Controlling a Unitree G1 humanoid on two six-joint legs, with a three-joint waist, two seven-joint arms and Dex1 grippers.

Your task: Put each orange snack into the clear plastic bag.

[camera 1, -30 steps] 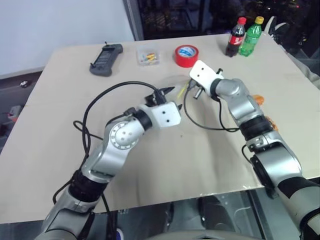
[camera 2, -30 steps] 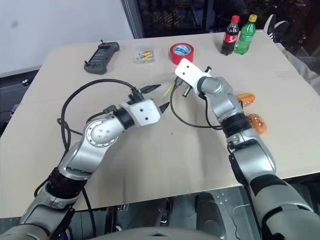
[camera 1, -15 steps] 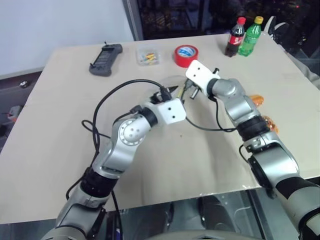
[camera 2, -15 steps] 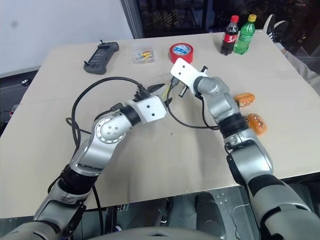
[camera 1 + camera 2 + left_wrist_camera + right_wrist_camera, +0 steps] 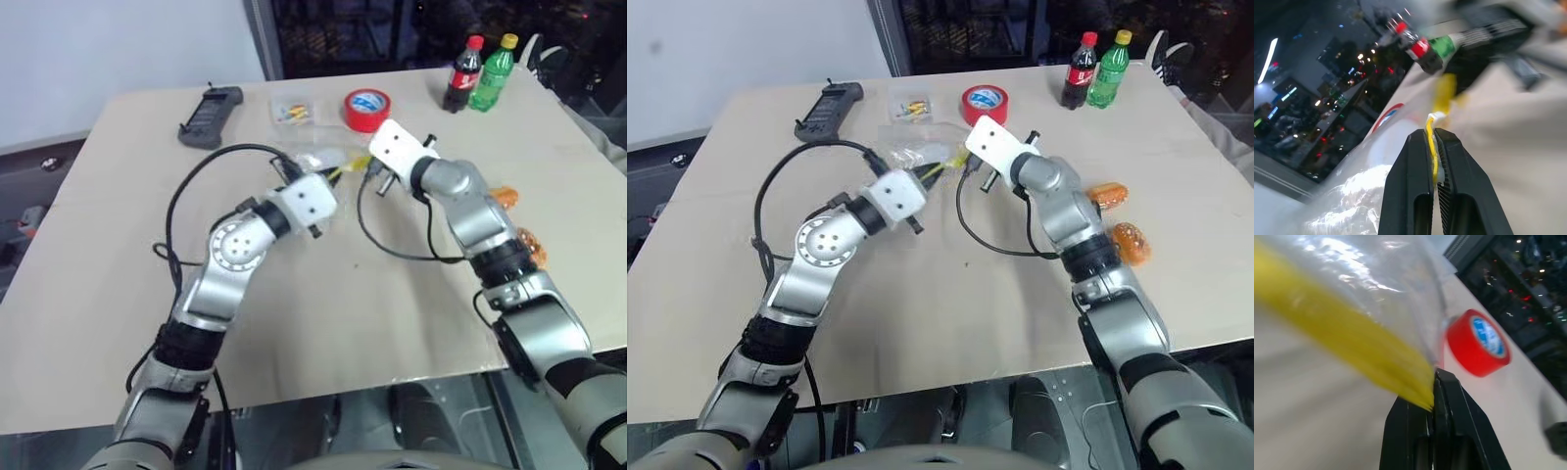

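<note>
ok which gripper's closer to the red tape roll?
Right. The right gripper is just in front of the tape roll, pinching the bag's yellow strip; the left gripper grips the same strip farther out.

The tan table [image 5: 921,313] carries two orange snacks [image 5: 1120,220], a tape roll [image 5: 984,102] and two bottles [image 5: 1095,69].

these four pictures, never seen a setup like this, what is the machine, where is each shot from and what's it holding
It is a humanoid robot with two silver arms, each ending in a gripper of two black fingers. The two wide pictures come from cameras in its head, looking down at a tan table. The two close-ups come from cameras on each wrist, looking along the fingers.

Both the left gripper and right gripper are shut on the yellow seal strip of a crinkly clear plastic bag, one on each side.

On the table lie two orange wrapped snacks, a red tape roll, a small clear box of yellow bits, a black handheld device, and two bottles.
</note>
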